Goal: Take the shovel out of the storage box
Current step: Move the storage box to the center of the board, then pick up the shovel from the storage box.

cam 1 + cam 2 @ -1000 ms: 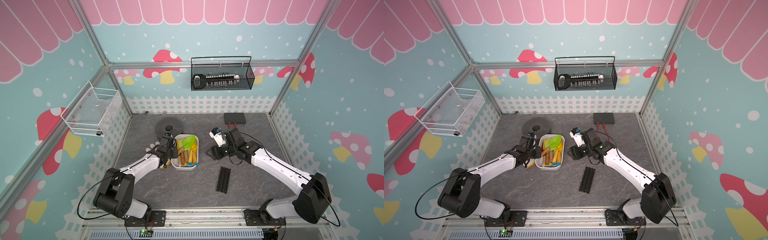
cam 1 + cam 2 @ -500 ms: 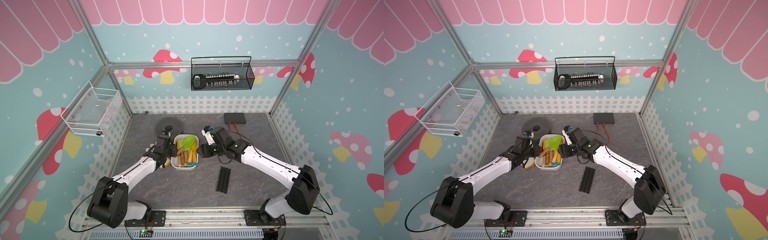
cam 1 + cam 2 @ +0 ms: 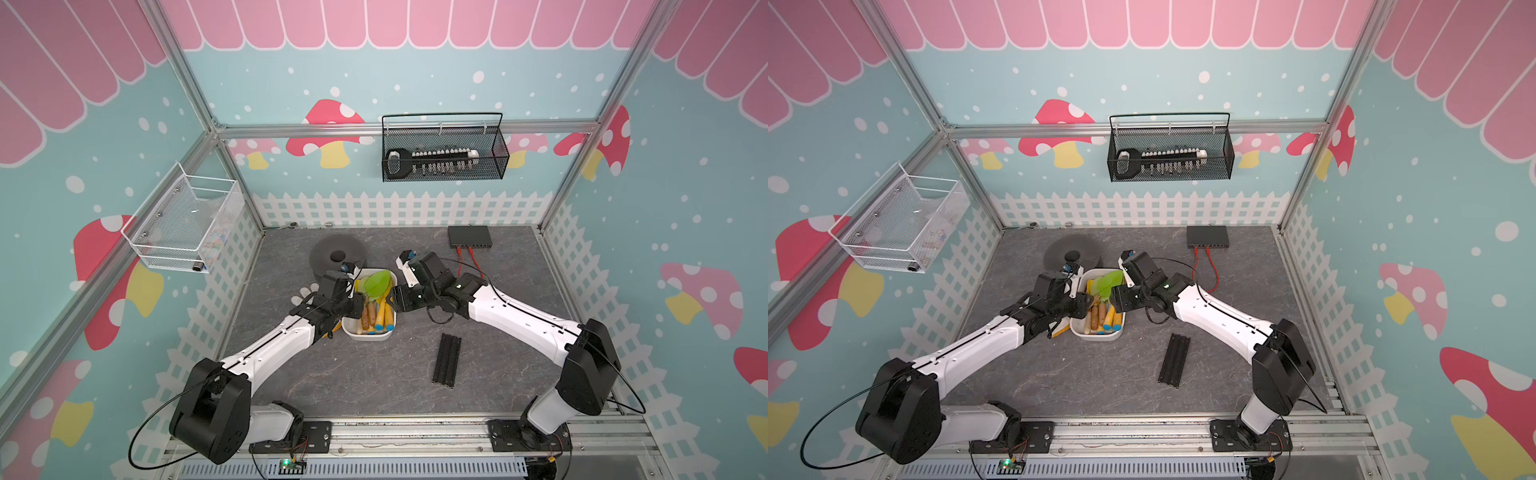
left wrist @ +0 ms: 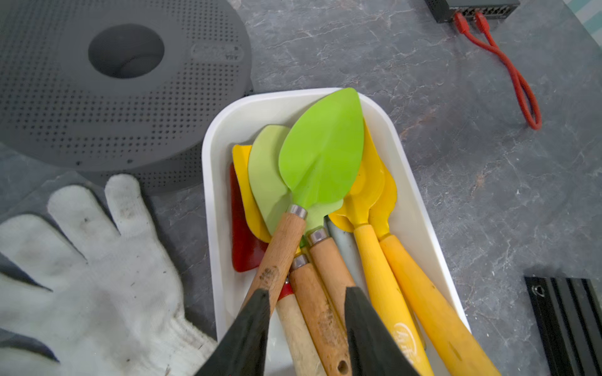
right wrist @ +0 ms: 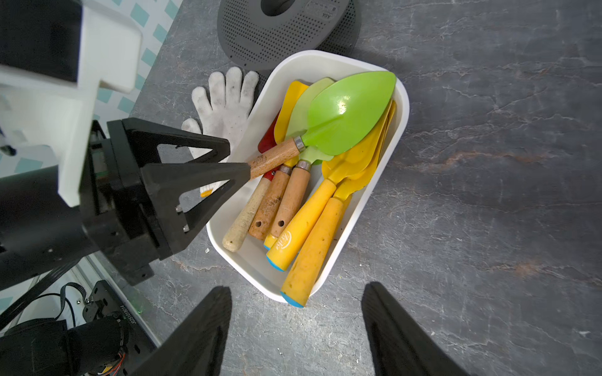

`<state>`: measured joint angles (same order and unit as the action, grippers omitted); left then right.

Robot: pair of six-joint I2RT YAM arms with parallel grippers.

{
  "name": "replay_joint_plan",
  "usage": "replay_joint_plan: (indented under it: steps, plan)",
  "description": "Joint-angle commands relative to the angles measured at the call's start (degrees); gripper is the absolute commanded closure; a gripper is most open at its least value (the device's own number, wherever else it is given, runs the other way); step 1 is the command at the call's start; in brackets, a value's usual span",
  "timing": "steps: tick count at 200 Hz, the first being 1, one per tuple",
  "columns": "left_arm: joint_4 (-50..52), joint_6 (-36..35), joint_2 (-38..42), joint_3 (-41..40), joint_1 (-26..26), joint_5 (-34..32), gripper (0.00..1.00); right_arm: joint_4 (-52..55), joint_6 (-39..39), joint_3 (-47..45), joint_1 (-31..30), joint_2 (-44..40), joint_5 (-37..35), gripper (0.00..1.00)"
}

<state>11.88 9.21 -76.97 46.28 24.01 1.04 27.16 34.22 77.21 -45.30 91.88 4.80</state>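
Bench (image 3: pixel 374 374): bears your storage box (image 4: pixel 213 195). Right hand (image 5: pixel 296 286): open, empty, hovering by the box. Left hand (image 4: pixel 304 289): jaws parted at a wooden handle, no grip evident. Green shovel (image 4: pixel 322 149): topmost inside the box; grasp and lift-out are left for you.

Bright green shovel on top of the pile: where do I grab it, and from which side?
Best bet: grip its wooden handle just behind the metal collar, coming from above with jaws across it. The shovel lies topmost, handle lying over the others; its blade is broad and thin.
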Motion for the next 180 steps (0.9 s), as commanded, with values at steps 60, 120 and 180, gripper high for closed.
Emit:
replay_joint_plan:
  steps: [60,120,180]
  plan:
    - [6.9,-9.2,-12.3,9.6,1.0,-2.1,0.60,-0.7,-0.5,-6.7,5.9,-8.3,3.5,0.29]
    - [8.9,-7.8,-17.8,13.1,1.0,-5.9,0.60,-2.6,-0.5,-10.1,8.0,-9.9,5.9,0.29]
    - [10.6,-8.0,-20.4,15.3,1.0,-8.2,0.59,-2.8,-0.8,-11.1,8.5,-11.2,6.4,0.29]
